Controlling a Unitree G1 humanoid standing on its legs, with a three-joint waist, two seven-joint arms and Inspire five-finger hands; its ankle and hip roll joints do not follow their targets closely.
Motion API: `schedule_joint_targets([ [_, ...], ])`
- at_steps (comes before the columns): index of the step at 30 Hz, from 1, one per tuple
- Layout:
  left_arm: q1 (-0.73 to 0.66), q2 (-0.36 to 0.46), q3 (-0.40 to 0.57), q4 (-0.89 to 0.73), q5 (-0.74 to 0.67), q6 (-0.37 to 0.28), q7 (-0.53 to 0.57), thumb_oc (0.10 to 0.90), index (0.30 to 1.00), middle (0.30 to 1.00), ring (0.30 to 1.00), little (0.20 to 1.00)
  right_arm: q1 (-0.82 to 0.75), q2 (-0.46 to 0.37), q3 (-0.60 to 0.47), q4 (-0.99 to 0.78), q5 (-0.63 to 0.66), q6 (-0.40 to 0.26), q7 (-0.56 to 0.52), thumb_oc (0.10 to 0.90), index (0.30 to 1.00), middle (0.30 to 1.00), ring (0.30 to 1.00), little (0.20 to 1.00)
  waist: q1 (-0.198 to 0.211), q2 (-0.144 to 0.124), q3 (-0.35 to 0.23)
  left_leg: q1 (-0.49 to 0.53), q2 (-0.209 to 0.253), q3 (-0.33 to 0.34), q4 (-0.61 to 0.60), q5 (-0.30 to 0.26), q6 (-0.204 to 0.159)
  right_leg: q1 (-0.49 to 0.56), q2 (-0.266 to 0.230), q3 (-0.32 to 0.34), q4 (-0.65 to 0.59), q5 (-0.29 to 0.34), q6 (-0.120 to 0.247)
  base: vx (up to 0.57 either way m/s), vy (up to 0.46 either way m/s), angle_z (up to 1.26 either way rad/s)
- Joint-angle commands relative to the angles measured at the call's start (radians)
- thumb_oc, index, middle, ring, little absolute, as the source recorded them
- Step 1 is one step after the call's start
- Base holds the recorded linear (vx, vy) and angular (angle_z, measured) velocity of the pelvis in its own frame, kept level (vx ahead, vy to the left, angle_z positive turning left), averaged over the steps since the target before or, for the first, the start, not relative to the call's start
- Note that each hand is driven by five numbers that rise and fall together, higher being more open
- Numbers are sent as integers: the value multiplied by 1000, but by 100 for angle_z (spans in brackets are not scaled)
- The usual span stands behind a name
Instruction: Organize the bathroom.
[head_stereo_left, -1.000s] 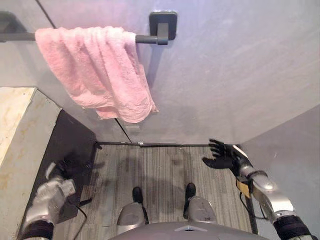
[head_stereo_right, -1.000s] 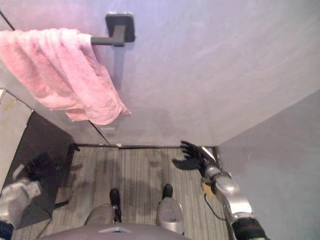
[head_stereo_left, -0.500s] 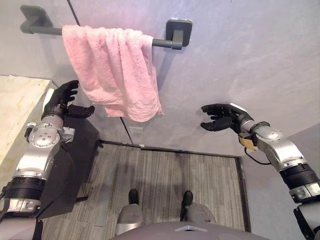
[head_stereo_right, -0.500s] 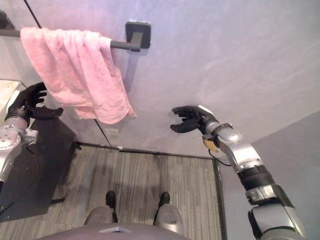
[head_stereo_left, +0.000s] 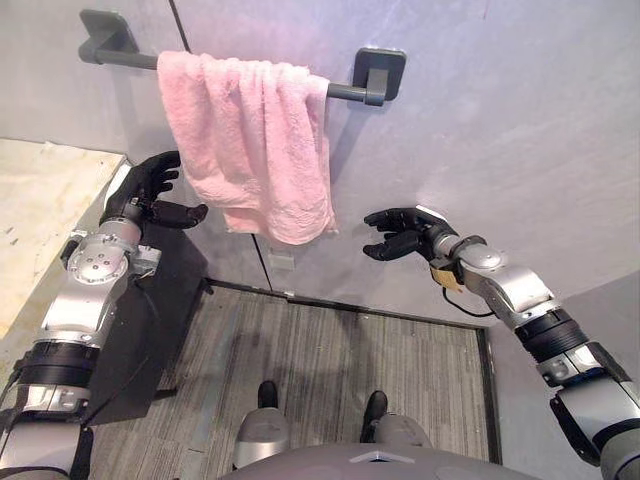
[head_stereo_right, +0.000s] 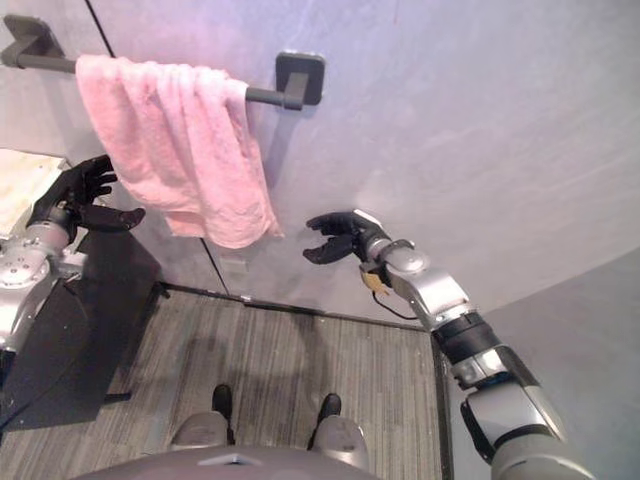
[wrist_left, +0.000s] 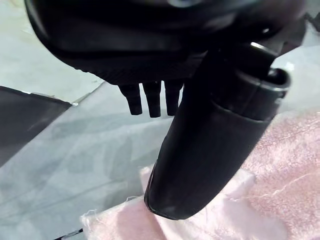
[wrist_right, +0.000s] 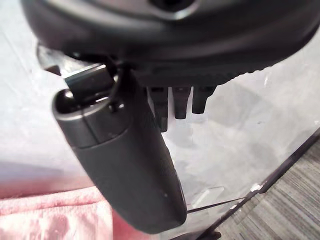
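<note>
A pink towel (head_stereo_left: 255, 140) hangs bunched and crooked over a dark grey wall rail (head_stereo_left: 345, 92), its lower edge sagging toward the right. My left hand (head_stereo_left: 150, 188) is raised just left of the towel's lower part, open, thumb pointing at the cloth without touching it. My right hand (head_stereo_left: 403, 232) hovers to the right of the towel's bottom corner, open with relaxed fingers, holding nothing. The towel's pink edge (wrist_left: 240, 200) lies just past my left thumb in the left wrist view, and the towel (wrist_right: 55, 220) also sits near my right thumb.
The rail's right bracket (head_stereo_left: 380, 70) and left bracket (head_stereo_left: 105, 22) are fixed to the grey wall. A pale countertop (head_stereo_left: 40, 220) with a dark side panel (head_stereo_left: 170, 300) stands at the left. Grey striped flooring (head_stereo_left: 340, 360) lies below, with another grey wall (head_stereo_left: 600, 320) at the right.
Both arms rose from low beside the floor to towel height. My right hand moved left toward the towel's lower corner; my left hand closed in on its left edge. The camera turned left.
</note>
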Motion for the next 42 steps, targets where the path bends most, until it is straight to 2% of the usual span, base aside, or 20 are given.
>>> schedule_joint_targets([
  [1,-125,19,-26,-89,18,-123,-2,800,900,900,900,900,-264,25,-24,-61,-21,-106,-112,800,900,900,900,900,20,4,-118,61,68,14,43,-88,-23,-81,-77,50,46,-13,76,42,35,5],
  [6,-131,-12,-45,-98,29,-115,-26,800,900,900,900,900,-345,52,-18,-103,-70,-77,-215,800,900,900,900,900,28,0,-126,75,61,12,30,-91,-20,-75,-79,50,35,-5,83,43,25,2],
  [13,-128,-48,-60,-116,33,-90,-39,800,900,900,900,900,-382,85,-40,-113,-83,-107,-342,800,900,900,900,900,37,6,-128,86,58,-1,18,-91,-17,-65,-76,55,30,-4,82,47,10,-1],
  [18,-132,-58,-66,-116,31,-83,-28,800,900,900,900,900,-393,95,-52,-128,-84,-147,-347,800,900,900,900,900,41,11,-121,80,60,-10,18,-87,-21,-66,-74,54,29,-3,79,2,0,1],
  [28,-120,-86,-70,-108,47,-89,-22,800,900,900,900,900,-438,120,-39,-151,-105,-173,-337,800,900,900,900,900,59,10,-113,74,57,-20,26,-89,-21,-66,-75,46,29,0,79,30,7,-1],
  [35,-98,-98,-70,-111,62,-84,-18,800,900,900,900,900,-448,138,-39,-164,-42,-179,-371,800,900,900,900,900,74,3,-115,72,58,-30,33,-89,-19,-60,-72,35,35,-7,75,54,-5,2],
  [42,-109,-93,-89,-112,68,-98,15,800,900,900,900,900,-450,169,-52,-93,163,-137,-480,800,900,900,900,900,82,6,-105,54,57,-36,44,-86,-22,-66,-74,32,44,-9,73,5,-1,0],
])
